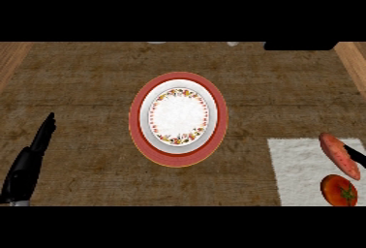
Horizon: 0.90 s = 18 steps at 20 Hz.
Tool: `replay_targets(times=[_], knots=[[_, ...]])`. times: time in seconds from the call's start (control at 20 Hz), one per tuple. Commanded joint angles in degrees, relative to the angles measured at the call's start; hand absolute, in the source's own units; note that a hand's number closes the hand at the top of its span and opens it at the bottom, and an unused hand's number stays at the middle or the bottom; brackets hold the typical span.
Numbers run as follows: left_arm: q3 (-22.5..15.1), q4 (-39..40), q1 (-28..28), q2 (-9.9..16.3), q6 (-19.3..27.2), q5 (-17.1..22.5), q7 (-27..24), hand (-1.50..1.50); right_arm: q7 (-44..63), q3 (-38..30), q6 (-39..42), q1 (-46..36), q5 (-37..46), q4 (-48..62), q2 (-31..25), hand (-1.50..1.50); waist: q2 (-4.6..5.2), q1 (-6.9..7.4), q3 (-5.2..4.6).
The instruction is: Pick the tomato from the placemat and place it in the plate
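Left hand [39, 140] is showing at the lower left of the frame, fingers straight and pointing up, released, holding nothing, forearm cut off by the lower edge. Right hand [355, 156] is barely poking in at the right edge, just a dark sliver beside the sweet potato [339, 156]; can't tell whether it is relaxed or clenched. Tomato [340, 190] is sitting on the white placemat [300, 164] at the lower right, partly cut off by the lower edge, just below the sweet potato. Plate [178, 118], red rim with a flowered white centre, is lying mid-frame on the wooden counter [85, 87], well apart from the tomato. A dark object [300, 46] is getting cropped at the upper right.
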Motion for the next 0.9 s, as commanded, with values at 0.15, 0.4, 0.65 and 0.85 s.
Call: replay_targets(times=[0.15,0.4,0.65,0.85], knots=[[1.75,-3.29,3.38,-2.22,-2.49,-2.2,-0.54,0.0,0.39,0.81,-0.61,-0.13,3.98,-0.83,4.0,-1.5,-0.03,-0.02,-0.02],[4.94,1.37,-0.14,-1.63,-5.17,-1.33,-1.72,0.0,-6.77,1.98,-3.63,-1.61,8.24,6.94,3.8,-1.5,0.02,-0.07,-0.01],[4.43,-1.39,-0.56,-2.35,-4.41,-2.79,1.35,0.0,-13.26,1.12,-5.2,-3.97,6.71,13.02,4.19,1.5,0.03,0.12,0.04],[4.95,-0.61,-1.9,-2.76,-5.55,-2.97,1.32,0.0,-6.85,3.19,-7.21,-6.73,7.79,9.46,7.05,1.5,0.02,0.08,0.0]])
